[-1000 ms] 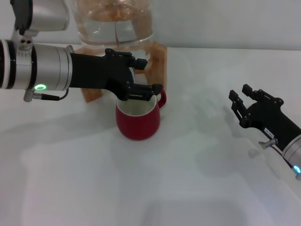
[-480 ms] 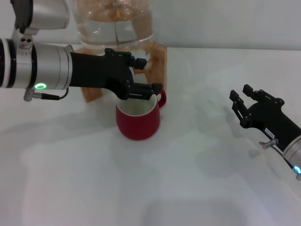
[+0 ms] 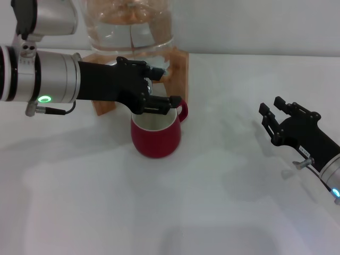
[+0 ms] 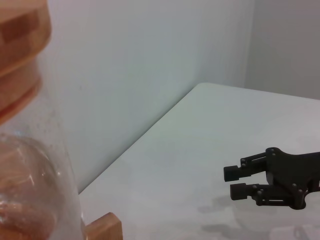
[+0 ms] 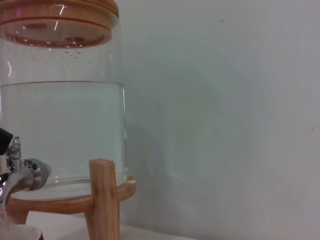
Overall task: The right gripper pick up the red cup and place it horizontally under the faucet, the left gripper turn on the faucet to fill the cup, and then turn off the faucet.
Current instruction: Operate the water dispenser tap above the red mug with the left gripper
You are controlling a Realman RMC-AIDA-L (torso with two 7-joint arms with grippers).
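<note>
The red cup [image 3: 155,135] stands upright on the white table below the faucet [image 5: 22,175], with its handle to the right. In the head view my left gripper [image 3: 164,85] covers most of the faucet. It is open, with one finger above the tap and one just over the cup's rim. A black fingertip [image 5: 4,139] rests by the lever's top. My right gripper [image 3: 273,114] is open and empty at the right, well clear of the cup. It also shows in the left wrist view [image 4: 232,181].
The clear glass dispenser [image 3: 130,26], partly filled with water, sits on a wooden stand [image 3: 181,69] at the back of the table. A pale wall rises behind it.
My left gripper has barely moved at the faucet. The cup and the right gripper have not moved.
</note>
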